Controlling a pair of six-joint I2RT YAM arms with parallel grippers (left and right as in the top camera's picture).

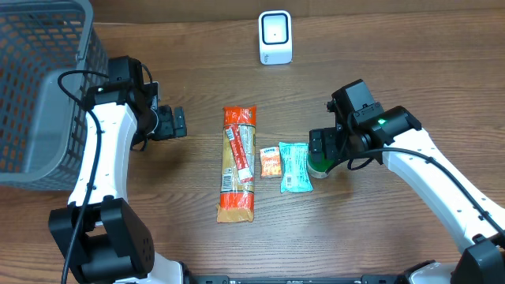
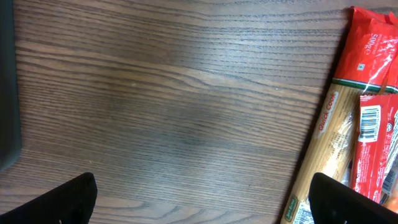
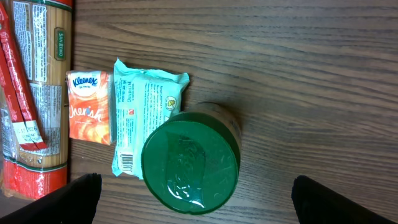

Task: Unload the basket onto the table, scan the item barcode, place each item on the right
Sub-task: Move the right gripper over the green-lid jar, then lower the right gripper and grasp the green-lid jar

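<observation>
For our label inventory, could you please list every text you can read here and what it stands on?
"Kleenex": on the orange tissue pack.
"Quick Cook": on the spaghetti pack's edge.
Fine print on the mint packet and spaghetti pack: too small to read.
Embossed mark on the green jar lid: unreadable.

A grey mesh basket stands at the left edge of the wooden counter. Mid-counter lies a long spaghetti packet, with a small orange Kleenex pack just beside it, then a pale teal wrapper.
</observation>
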